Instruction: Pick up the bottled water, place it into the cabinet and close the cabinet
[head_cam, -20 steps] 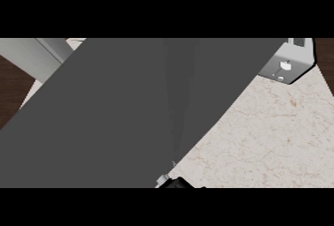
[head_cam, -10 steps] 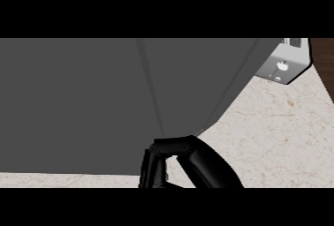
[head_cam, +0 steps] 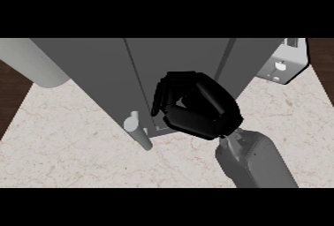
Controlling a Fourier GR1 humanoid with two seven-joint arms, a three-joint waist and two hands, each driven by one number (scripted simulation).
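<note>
A dark grey cabinet (head_cam: 98, 75) fills the upper middle of the head view. Its door (head_cam: 189, 57) is nearly shut but still slightly ajar, with a pale bar handle (head_cam: 138, 131) at its lower edge. My right hand (head_cam: 199, 110) rests against the door just right of the handle, its fingers curled and nothing visible in them. The grey forearm (head_cam: 254, 161) comes in from the lower right. No bottled water shows anywhere; the cabinet's inside is hidden. My left hand is out of view.
The cabinet stands on a beige marble counter (head_cam: 65, 154). A silver appliance (head_cam: 284, 64) stands at the back right. A pale grey rounded shape (head_cam: 32, 62) sits at the upper left. Dark wood floor (head_cam: 9, 88) borders the counter's sides.
The wide dark door panel that filled the view has swung most of the way in toward the cabinet front. My right hand has moved up from the lower edge to the door beside the handle.
</note>
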